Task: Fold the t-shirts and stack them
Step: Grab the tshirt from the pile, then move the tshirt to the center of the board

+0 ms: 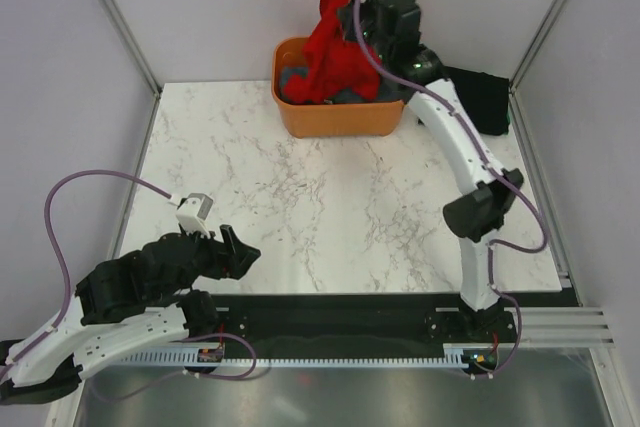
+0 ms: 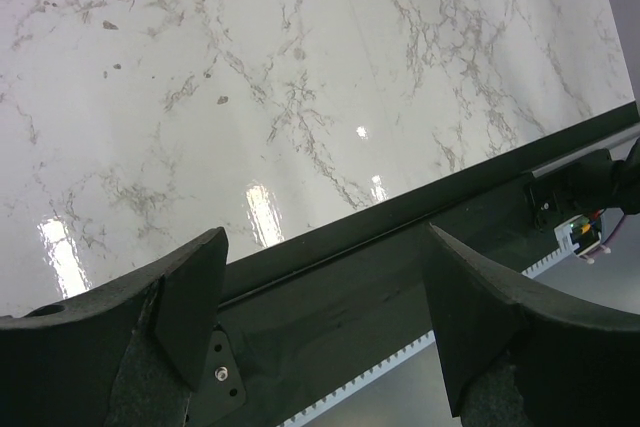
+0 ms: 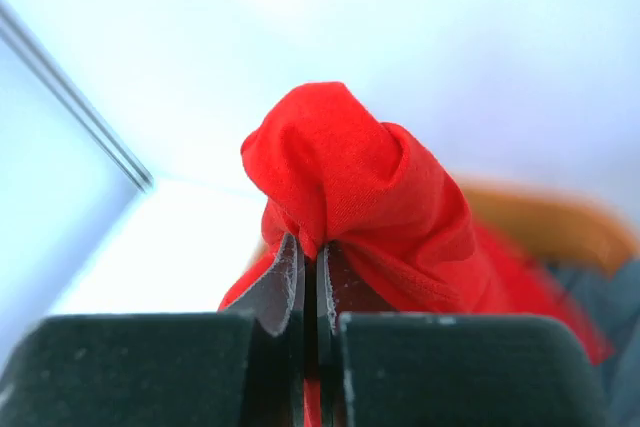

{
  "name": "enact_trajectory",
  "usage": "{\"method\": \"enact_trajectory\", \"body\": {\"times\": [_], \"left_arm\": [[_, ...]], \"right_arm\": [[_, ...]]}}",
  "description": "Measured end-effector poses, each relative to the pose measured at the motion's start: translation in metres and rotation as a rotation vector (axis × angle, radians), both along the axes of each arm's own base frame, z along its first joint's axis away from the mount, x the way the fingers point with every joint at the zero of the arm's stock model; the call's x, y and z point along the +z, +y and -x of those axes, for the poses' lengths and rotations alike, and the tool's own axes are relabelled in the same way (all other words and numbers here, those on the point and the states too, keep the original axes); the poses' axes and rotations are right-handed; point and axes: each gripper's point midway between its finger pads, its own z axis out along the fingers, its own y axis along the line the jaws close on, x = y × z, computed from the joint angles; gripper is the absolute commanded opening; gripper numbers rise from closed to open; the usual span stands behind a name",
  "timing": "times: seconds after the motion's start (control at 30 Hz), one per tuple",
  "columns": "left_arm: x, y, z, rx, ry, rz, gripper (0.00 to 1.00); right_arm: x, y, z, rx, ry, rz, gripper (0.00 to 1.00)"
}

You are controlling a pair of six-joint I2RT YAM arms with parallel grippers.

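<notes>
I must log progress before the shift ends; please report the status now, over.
Right gripper shut on red t-shirt, held above orange basket. Left gripper open, empty, at near table edge. Shirt's tail hangs in basket, grey garment beneath.

Overhead, plus wrist close-up of t-shirt (image 3: 345,197)

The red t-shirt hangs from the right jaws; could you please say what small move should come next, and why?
Probably lift the right gripper higher: its jaws are shut on the red t-shirt, whose lower part hangs inside the orange basket.
</notes>
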Motion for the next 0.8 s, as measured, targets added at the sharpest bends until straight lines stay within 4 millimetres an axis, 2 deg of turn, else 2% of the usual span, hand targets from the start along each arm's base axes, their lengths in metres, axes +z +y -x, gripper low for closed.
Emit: {"method": "enact_trajectory", "body": {"times": [0.07, 0.13, 0.2, 0.23, 0.27, 0.3, 0.33, 0.4, 0.43, 0.57, 0.63, 0.67, 0.7, 0.73, 0.8], "left_arm": [[0.000, 0.000, 0.000, 0.002, 0.000, 0.000, 0.84], [0.000, 0.000, 0.000, 0.001, 0.001, 0.000, 0.84], [0.000, 0.000, 0.000, 0.003, 0.001, 0.000, 0.84], [0.000, 0.000, 0.000, 0.003, 0.001, 0.000, 0.84], [0.000, 0.000, 0.000, 0.003, 0.001, 0.001, 0.84], [0.000, 0.000, 0.000, 0.004, 0.001, 0.001, 0.84], [0.000, 0.000, 0.000, 0.003, 0.001, 0.001, 0.84], [0.000, 0.000, 0.000, 0.004, 0.001, 0.000, 0.84], [0.000, 0.000, 0.000, 0.004, 0.001, 0.000, 0.84], [0.000, 0.001, -0.001, 0.008, 0.000, -0.003, 0.84], [-0.002, 0.000, -0.002, 0.018, 0.009, -0.010, 0.84], [-0.004, 0.001, -0.003, 0.031, 0.018, -0.019, 0.84], [-0.007, 0.001, -0.005, 0.047, 0.033, -0.038, 0.84], [-0.011, 0.000, -0.007, 0.061, 0.048, -0.058, 0.84], [-0.021, -0.004, -0.013, 0.094, 0.086, -0.122, 0.88]], "right_arm": [[0.081, -0.016, 0.039, 0.012, -0.128, -0.088, 0.00], [0.147, -0.040, 0.085, 0.016, -0.240, -0.164, 0.00], [0.192, -0.067, 0.134, 0.018, -0.322, -0.232, 0.02], [0.210, -0.083, 0.162, 0.019, -0.358, -0.268, 0.17], [0.214, -0.091, 0.178, 0.018, -0.369, -0.294, 0.34], [0.211, -0.101, 0.195, 0.014, -0.361, -0.311, 0.74], [0.204, -0.110, 0.209, 0.007, -0.346, -0.330, 0.80], [0.167, -0.125, 0.224, -0.037, -0.277, -0.337, 0.90], [0.129, -0.131, 0.224, -0.081, -0.191, -0.330, 0.98], [-0.046, -0.180, 0.222, -0.346, 0.187, -0.245, 0.98], [-0.138, -0.219, 0.237, -0.506, 0.398, -0.182, 0.98], [-0.167, -0.234, 0.250, -0.562, 0.473, -0.163, 0.98], [-0.185, -0.245, 0.263, -0.599, 0.526, -0.154, 0.98], [-0.193, -0.248, 0.275, -0.607, 0.555, -0.161, 0.98], [-0.187, -0.239, 0.289, -0.549, 0.566, -0.210, 0.97]]}}
